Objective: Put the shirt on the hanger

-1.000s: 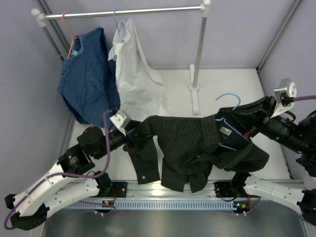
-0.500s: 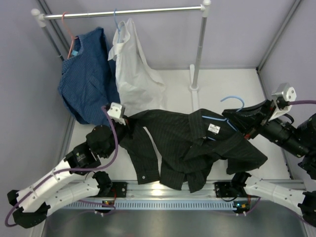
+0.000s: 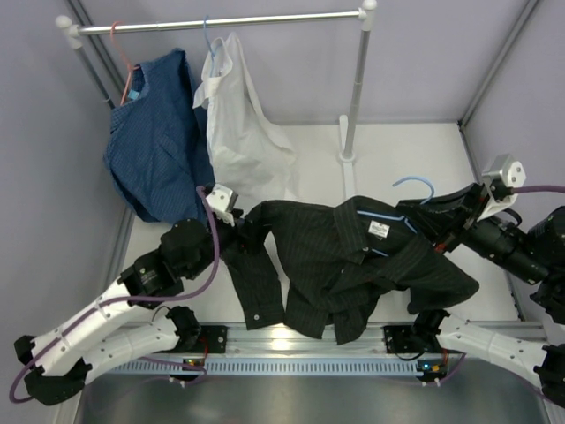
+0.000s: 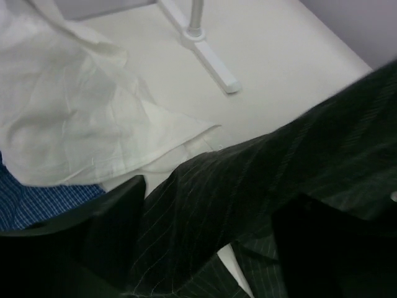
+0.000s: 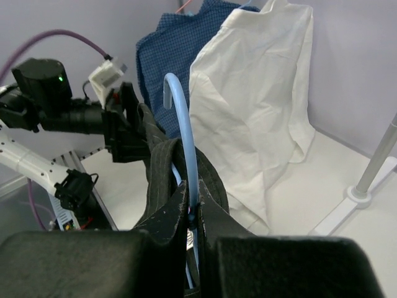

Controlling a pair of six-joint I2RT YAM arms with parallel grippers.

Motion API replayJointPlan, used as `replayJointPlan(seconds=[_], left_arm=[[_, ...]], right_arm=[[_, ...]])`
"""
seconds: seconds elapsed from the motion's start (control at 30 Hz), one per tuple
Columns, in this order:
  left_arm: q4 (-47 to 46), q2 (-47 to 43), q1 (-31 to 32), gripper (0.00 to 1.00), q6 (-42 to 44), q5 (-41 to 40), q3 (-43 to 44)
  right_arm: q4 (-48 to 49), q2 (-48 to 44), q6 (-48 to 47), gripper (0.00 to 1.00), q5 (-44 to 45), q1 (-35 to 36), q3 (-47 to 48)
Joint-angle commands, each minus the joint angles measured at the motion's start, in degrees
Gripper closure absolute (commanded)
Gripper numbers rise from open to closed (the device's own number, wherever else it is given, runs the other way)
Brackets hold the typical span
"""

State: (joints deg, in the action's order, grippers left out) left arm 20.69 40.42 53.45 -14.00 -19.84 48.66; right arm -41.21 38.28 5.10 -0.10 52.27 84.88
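- Black pinstriped shirt (image 3: 335, 265) hangs slack between both arms above the pale worktop (image 3: 406, 150), soft and creased. Over the last second it has spread flatter, its collar label now facing up.
- Left tool (image 3: 240, 230), at the shoulder, has parted its fingers. Cloth lies between them unpinched, so that shoulder is probably seated.
- Right tool (image 5: 193, 205) pinches the thin light-blue wire hanger (image 5: 187, 133) inside the collar, with the hook curving clear.
- Farther back, a limp white shirt (image 3: 238, 124) hangs from a metal rail (image 3: 221, 22).

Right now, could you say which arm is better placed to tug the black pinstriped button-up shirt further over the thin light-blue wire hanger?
Left. The left gripper stands open astride the shirt's shoulder fabric, ready to pinch. The right gripper is shut on the hanger's neck and is probably needed there.
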Motion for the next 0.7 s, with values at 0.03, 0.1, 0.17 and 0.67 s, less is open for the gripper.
replayJointPlan(seconds=[0.03,0.1,0.17,0.67], left_arm=[[-1.9,-5.3,-0.1,0.02,4.8,12.1,7.0],[-1.8,-5.4,-0.1,0.02,7.2,18.6,11.2],[-1.4,-3.5,-0.2,0.02,8.3,24.3,14.8],[13.8,26.1,-0.1,0.11,21.3,66.1,34.8]], right_arm=[[4.9,0.2,0.4,1.0,-3.0,0.6,-2.8],[6.0,0.5,0.4,1.0,-5.2,0.6,-3.8],[7.1,0.6,0.6,1.0,-5.8,0.6,-5.7],[11.9,-1.5,-3.6,1.0,-14.1,0.6,-12.6]])
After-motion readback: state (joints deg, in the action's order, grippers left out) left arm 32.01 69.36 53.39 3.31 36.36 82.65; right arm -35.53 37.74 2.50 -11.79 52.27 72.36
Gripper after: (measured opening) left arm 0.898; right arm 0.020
